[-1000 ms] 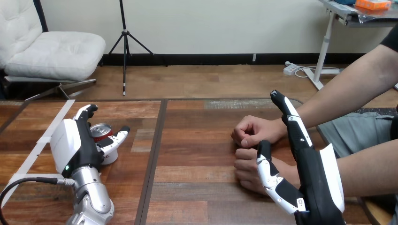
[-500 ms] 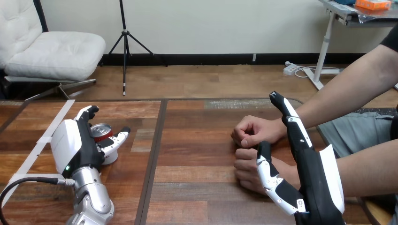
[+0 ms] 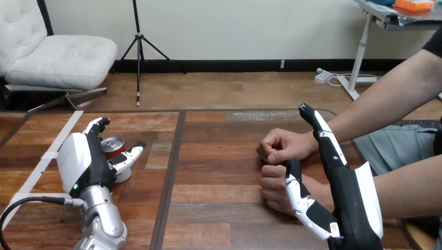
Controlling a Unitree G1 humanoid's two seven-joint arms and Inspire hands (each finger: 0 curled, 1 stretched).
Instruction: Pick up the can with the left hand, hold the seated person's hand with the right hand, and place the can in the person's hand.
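A red can (image 3: 112, 147) with a silver top stands upright on the table at the left. My left hand (image 3: 83, 162) is right beside it, open, with the can between the thumb (image 3: 130, 154) and the fingers (image 3: 96, 126). At the right, the person's two fists rest on the table, the farther one (image 3: 281, 146) and the nearer one (image 3: 274, 186). My right hand (image 3: 341, 187) is open over the person's wrists. Its straight fingers (image 3: 319, 127) reach past the farther wrist, and its thumb (image 3: 293, 183) hangs above the nearer fist without curling round it.
White tape strips (image 3: 49, 153) run across the table's left part. A dark seam (image 3: 172, 172) divides the wooden table (image 3: 219, 208) down the middle. The person's forearms (image 3: 385, 99) come in from the right edge.
Almost nothing has moved. My right hand stays in place over the person's wrists. My left hand stays beside the can.
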